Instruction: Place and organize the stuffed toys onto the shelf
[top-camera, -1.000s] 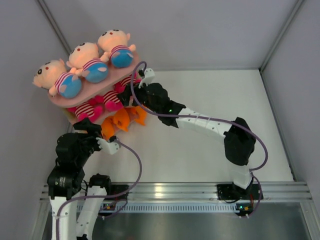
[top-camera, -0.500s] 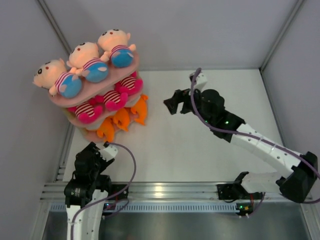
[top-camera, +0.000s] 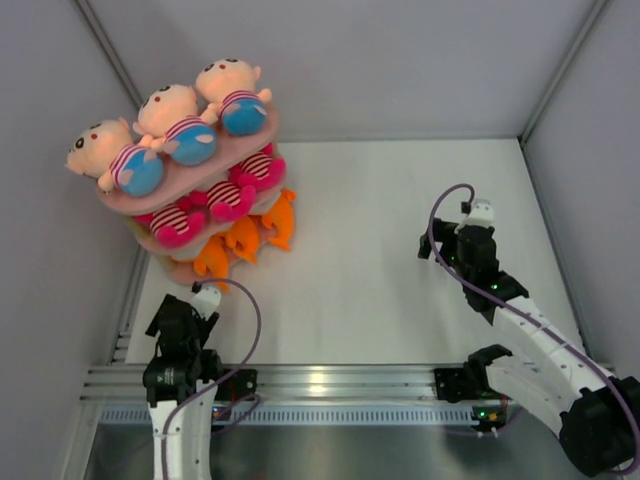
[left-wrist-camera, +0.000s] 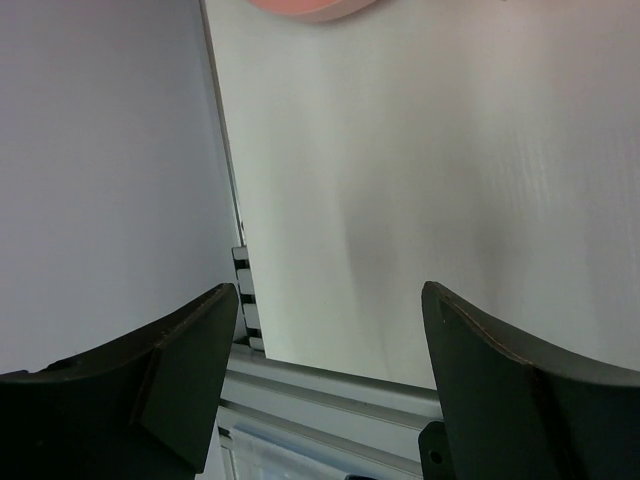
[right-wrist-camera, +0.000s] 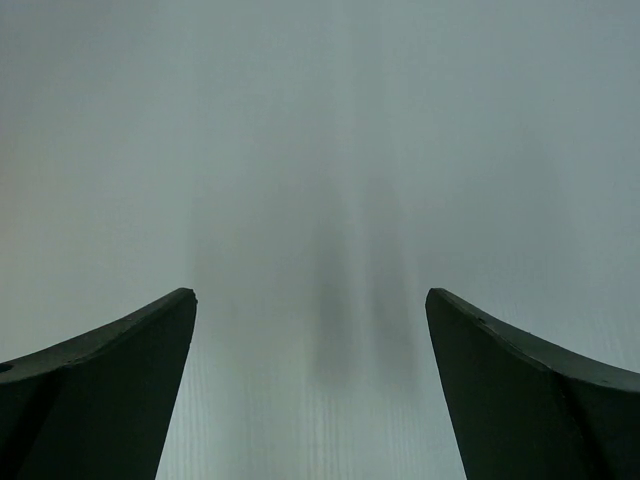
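pink shelf stands loaded at the back left of the counter
top board carries three boy dolls in a row; the middle board three striped pink dolls, partly hidden; the lowest three orange plush animals. left hand, near the shelf's foot, and right hand, well apart, are spread and hold nothing.

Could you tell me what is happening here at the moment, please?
Two robot arms are stocking a pink shelf with stuffed toys. Three boy dolls lie on its top board, striped dolls on the board below, and orange toys at the bottom. The left gripper and right gripper are open, empty and away from the shelf.
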